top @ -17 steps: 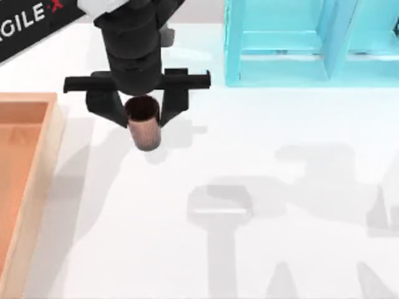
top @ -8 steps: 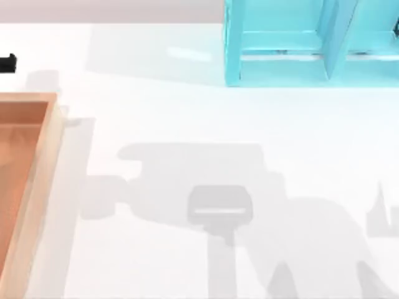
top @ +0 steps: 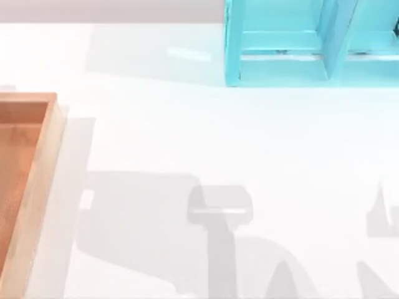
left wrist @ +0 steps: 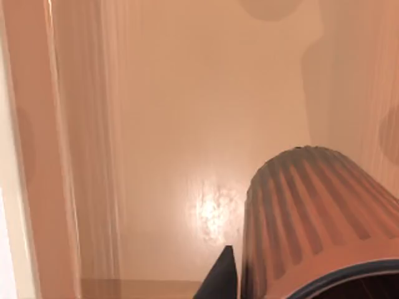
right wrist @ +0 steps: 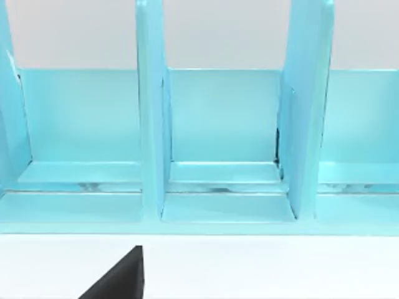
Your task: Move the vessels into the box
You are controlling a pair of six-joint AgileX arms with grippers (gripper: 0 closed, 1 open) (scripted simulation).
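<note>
One vessel (left wrist: pixel 318 218), a reddish-brown ribbed cup, hangs over the orange-brown floor of the box (left wrist: pixel 187 124) in the left wrist view, close under that camera with a dark finger tip (left wrist: pixel 219 277) beside its wall. It looks carried by the left tool, so I judge that tool to be clenched on the cup, though only one finger tip shows and the contact itself is hard to make out. Whether the cup stands on the floor or is held just above it I cannot tell. In the top view the box (top: pixel 47 162) sits at the left edge of the white surface (top: pixel 218 137), with its tan rim and part of its floor in sight, and the cyan shelf frame (top: pixel 280 43) stands at the far right. The right wrist view faces the shelf frame (right wrist: pixel 218 124) head on, with one dark finger tip (right wrist: pixel 121 277) of the right tool at the margin; whether it is released or clenched cannot be told, and that arm seems parked. As a judgement, the first delivery is nearly finished: the cup is over the box and needs only to be set down and let go. No second cup can be placed from these views, so fetching it probably remains.
</note>
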